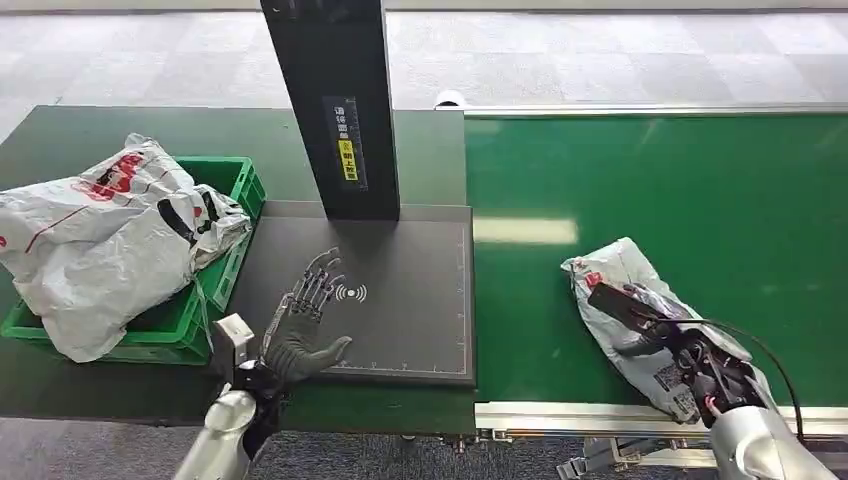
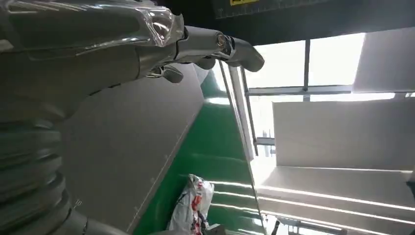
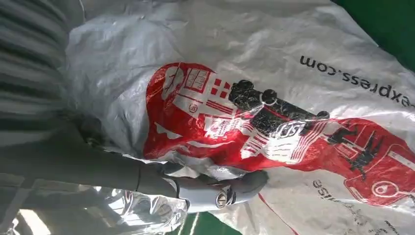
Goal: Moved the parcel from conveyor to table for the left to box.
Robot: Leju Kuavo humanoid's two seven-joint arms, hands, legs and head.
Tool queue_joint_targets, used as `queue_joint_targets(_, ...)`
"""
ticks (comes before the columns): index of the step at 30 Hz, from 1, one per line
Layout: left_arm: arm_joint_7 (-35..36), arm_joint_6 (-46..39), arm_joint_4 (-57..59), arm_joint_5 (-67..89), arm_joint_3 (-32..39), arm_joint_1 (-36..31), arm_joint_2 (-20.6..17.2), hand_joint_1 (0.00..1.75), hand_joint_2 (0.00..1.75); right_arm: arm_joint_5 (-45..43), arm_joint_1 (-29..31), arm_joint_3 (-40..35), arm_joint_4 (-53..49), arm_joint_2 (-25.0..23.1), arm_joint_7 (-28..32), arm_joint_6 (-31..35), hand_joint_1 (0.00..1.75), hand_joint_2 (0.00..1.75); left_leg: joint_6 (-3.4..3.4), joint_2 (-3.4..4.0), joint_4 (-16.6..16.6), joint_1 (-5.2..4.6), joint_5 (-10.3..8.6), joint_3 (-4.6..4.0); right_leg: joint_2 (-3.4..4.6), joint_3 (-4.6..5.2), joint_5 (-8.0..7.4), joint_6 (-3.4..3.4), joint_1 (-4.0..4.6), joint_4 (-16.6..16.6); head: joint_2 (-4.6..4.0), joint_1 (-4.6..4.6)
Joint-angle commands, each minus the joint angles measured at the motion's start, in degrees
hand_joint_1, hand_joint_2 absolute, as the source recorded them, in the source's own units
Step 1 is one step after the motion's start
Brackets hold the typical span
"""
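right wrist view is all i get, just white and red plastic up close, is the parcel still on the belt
Observer: Yes, the white and red plastic parcel lies on the green conveyor belt, near its front edge.
Operator: is my right hand on it
Observer: The right hand rests on top of the parcel; I cannot tell if it grips.
Operator: left hand free
Observer: The left hand is open over the dark grey scanner pad.
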State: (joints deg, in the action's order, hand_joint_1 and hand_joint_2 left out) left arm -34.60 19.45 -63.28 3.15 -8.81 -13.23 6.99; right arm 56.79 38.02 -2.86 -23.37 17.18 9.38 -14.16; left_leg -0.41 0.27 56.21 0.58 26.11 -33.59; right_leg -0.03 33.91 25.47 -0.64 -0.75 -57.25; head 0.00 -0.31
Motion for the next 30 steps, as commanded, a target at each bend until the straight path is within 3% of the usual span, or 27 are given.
queue_joint_targets(1, 0.35, -0.17, 3.25, -0.16, -0.7, -1.34, -1.22, 0.0, 1.75, -0.32, 2.95, -2.93, 5.51, 0.28, -0.7, -1.55, 0.0, 1.75, 0.01, -0.02, -0.05, -0.01, 0.01, 0.12, -0.01, -0.13, 0.01, 0.03, 0.0, 0.05, 0.0, -0.02)
queue_joint_targets(9, 0.43, -0.39, 2.59, -0.38, -0.61, -0.76, -1.24, 0.0, 1.75, -0.26, 2.95, -3.24, 5.73, 0.37, -2.24, -1.47, 0.0, 1.75, 0.01, -0.02, -0.04, -0.01, 0.01, 0.07, -0.02, -0.08, 0.01, 0.02, 0.0, 0.04, 0.0, -0.02)
queue_joint_targets(10, 0.51, -0.5, 2.04, -0.46, -0.72, -0.23, -1.33, 0.0, 1.75, 0.03, 2.8, -3.91, 5.46, 0.57, -2.0, -1.13, 0.61, 1.75, 0.01, -0.02, -0.05, 0.0, 0.03, 0.13, -0.02, -0.15, 0.03, 0.04, 0.0, 0.06, 0.0, -0.02)
queue_joint_targets(11, 0.51, -0.63, 1.64, -0.47, -0.71, 0.21, -1.41, 0.0, 1.75, -0.05, 2.75, -4.12, 5.36, 0.57, -1.25, -0.85, 1.4, 1.75, 0.01, -0.02, -0.04, -0.01, 0.02, 0.11, -0.02, -0.13, 0.03, 0.03, -0.01, 0.05, -0.02, -0.02)
queue_joint_targets(12, 0.51, -0.78, 1.16, -0.55, -0.65, 0.63, -1.51, 0.0, 1.75, -0.28, 2.68, -4.13, 5.29, 0.48, -0.78, -0.32, 1.24, 1.75, 0.01, -0.01, -0.04, -0.01, 0.02, 0.1, -0.01, -0.12, 0.02, 0.02, 0.0, 0.04, 0.0, -0.02)
queue_joint_targets(13, 0.52, -0.86, 0.65, -0.69, -0.59, 1.14, -1.67, 0.0, 1.75, -0.53, 2.65, -4.3, 5.26, 0.41, -0.14, -0.32, 1.68, 1.75, 0.02, 0.01, -0.08, -0.02, 0.04, 0.17, 0.01, -0.18, 0.03, 0.04, -0.01, 0.08, -0.02, -0.02)
queue_joint_targets(14, 0.56, -0.85, 0.34, -0.83, -0.54, 1.52, -1.76, 0.0, 1.75, -0.83, 2.44, -4.13, 4.8, 0.3, 0.0, 0.43, 1.75, 1.75, 0.02, 0.02, -0.06, 0.0, 0.03, 0.14, 0.0, -0.16, 0.02, 0.03, 0.0, 0.07, -0.02, -0.02)
queue_joint_targets(30, 0.64, -0.92, -0.37, -1.25, -1.5, 2.44, -1.56, 0.0, 1.75, -4.77, -0.78, -5.49, 0.18, -0.24, 4.86, 6.82, 1.75, 1.75, 0.01, 0.0, -0.06, 0.0, 0.02, 0.09, -0.05, -0.12, 0.02, 0.02, 0.0, 0.06, -0.02, 0.0)
